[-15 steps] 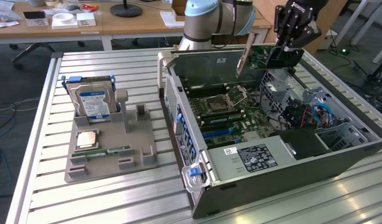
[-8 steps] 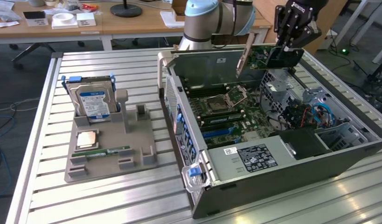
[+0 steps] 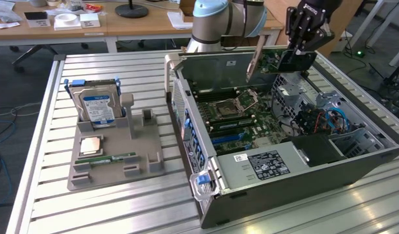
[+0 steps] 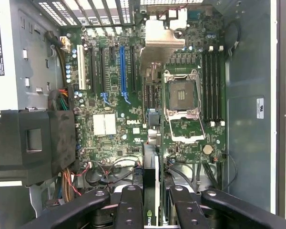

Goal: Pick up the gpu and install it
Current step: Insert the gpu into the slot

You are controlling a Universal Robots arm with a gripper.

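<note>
The gpu, a green board with a silver end bracket, hangs on edge above the open computer case, over its far side. My gripper is shut on the card's upper edge. In the wrist view the gpu appears edge-on between my black fingers, with its bracket reaching toward the case's rear wall. Beneath it lies the motherboard with a long blue slot and black slots beside it. The card stands above the board without touching it.
On the slatted metal table a grey holder carries a hard drive, a processor and a memory stick. Inside the case are a power supply, cables and the processor socket. Desks stand behind.
</note>
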